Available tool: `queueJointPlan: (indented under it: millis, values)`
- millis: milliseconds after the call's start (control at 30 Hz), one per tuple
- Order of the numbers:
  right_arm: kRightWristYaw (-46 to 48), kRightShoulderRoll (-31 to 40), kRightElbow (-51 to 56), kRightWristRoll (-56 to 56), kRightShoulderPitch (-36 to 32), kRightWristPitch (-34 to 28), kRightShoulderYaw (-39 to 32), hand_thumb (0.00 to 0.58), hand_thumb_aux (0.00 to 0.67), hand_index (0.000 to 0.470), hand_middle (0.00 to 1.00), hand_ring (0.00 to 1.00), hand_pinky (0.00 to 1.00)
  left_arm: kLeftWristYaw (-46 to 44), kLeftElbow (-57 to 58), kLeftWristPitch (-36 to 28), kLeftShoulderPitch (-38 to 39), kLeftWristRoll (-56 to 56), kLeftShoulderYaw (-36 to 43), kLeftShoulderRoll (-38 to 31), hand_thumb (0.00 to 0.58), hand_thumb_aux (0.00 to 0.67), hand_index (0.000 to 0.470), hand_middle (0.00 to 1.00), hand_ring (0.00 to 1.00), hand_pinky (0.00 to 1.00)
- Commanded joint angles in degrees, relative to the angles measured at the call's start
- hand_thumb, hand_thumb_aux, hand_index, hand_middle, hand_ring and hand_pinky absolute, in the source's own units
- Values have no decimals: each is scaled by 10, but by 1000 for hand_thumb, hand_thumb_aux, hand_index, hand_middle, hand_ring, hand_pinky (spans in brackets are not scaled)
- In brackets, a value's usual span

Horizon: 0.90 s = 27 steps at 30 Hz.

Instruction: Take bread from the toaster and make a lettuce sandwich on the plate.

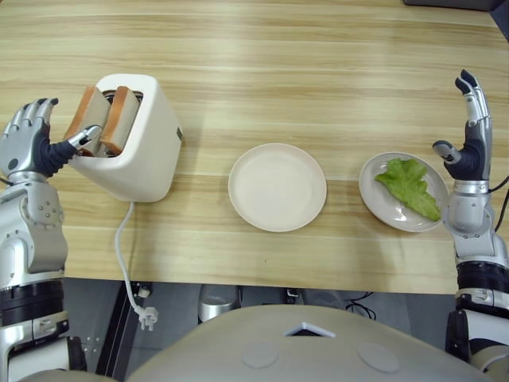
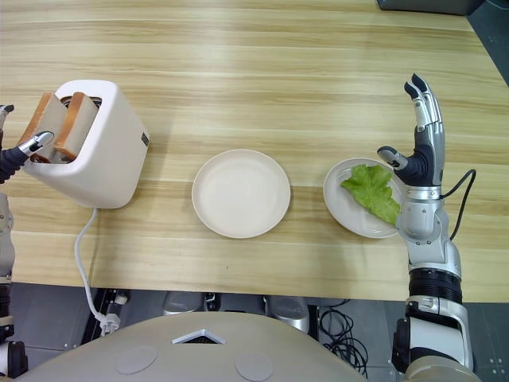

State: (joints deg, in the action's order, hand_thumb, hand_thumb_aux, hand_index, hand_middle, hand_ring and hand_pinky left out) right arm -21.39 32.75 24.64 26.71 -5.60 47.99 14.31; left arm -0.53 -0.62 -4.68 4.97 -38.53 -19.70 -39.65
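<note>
A white toaster (image 1: 147, 147) stands on the left of the wooden table with two slices of bread (image 1: 102, 118) sticking out of its slots. My left hand (image 1: 28, 139) is at the toaster's left side, fingers spread, its thumb above the near slice without grasping it. An empty cream plate (image 1: 277, 187) lies in the middle. To its right a smaller plate (image 1: 382, 203) carries a lettuce leaf (image 1: 410, 187). My right hand (image 1: 469, 131) is raised open just right of that plate, fingers pointing away from me.
The toaster's white cord (image 1: 127, 263) trails over the table's front edge, its plug (image 1: 148, 317) hanging below. A dark object (image 1: 453, 4) sits at the far right corner. Bare wood stretches behind the plates.
</note>
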Motion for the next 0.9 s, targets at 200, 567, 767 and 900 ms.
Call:
queueJointPlan:
  millis: [200, 567, 767, 900]
  values:
    - [9, -6, -6, -26, 0, -8, -8, 0, 0, 0, 0, 0, 0, 18, 23, -7, -2, 18, 5, -14, 580, 659, 453, 0, 0, 0]
    - [3, -6, 5, -19, -5, -8, -17, 0, 0, 0, 0, 0, 0, 23, 21, 14, -3, 34, 29, -4, 580, 670, 460, 0, 0, 0]
    - [-3, -8, 22, -17, -13, -7, -27, 0, 0, 0, 0, 0, 0, 40, 9, 30, -13, 55, 15, -4, 580, 670, 460, 0, 0, 0]
    - [-9, -12, 34, -10, -18, -4, -35, 0, 0, 0, 0, 0, 0, 46, -13, 31, -12, 60, 6, -9, 580, 670, 460, 0, 0, 0]
